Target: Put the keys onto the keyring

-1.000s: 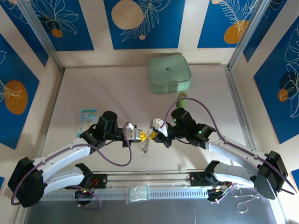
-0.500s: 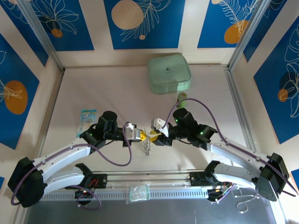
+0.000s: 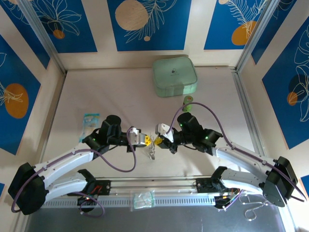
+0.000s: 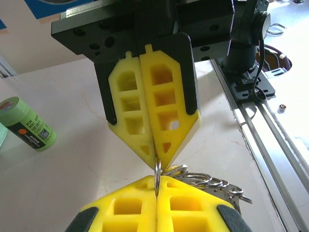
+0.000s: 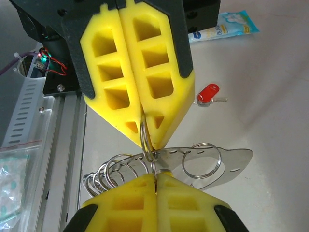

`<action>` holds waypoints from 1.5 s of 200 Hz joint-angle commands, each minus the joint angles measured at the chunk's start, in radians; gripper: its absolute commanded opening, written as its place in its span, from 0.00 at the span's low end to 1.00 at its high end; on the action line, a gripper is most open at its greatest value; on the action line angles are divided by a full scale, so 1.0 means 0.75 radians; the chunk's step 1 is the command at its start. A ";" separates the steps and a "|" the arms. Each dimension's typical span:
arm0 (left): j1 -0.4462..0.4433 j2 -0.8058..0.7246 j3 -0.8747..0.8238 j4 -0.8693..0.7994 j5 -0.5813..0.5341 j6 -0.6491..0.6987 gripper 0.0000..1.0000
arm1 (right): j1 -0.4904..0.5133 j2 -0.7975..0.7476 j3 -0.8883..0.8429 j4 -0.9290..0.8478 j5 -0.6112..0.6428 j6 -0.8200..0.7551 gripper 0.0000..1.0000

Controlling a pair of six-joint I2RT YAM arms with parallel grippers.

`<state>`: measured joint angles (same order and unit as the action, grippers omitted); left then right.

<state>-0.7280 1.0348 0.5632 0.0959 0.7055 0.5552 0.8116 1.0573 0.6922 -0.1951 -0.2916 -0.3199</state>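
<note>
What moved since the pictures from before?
Hardly anything. The right gripper wiggled a tiny bit sideways and came back, and it pinches the keyring again. The left gripper kept its pinch on the keyring. The red key and the green case stayed where they were.

A pale green square case (image 3: 175, 76) lies on a pale table (image 3: 120, 92). A green cylinder (image 3: 188, 102) lies just nearer than its right corner. A blue-and-white packet (image 3: 90, 120) lies well off to its near left.
</note>
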 commanded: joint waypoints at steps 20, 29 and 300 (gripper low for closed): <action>-0.009 -0.040 -0.003 0.071 0.068 -0.011 0.00 | 0.016 -0.005 -0.009 -0.003 0.015 0.023 0.16; -0.007 -0.038 -0.002 0.072 0.068 -0.012 0.00 | 0.015 -0.032 -0.011 0.011 0.007 0.025 0.24; -0.009 -0.024 0.033 -0.018 -0.088 0.031 0.07 | 0.176 0.226 0.441 -0.484 0.215 -0.324 0.00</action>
<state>-0.7296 1.0199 0.5526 0.0795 0.6388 0.5598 0.9173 1.1995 0.9657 -0.4755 -0.1280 -0.5114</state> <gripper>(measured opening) 0.087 0.054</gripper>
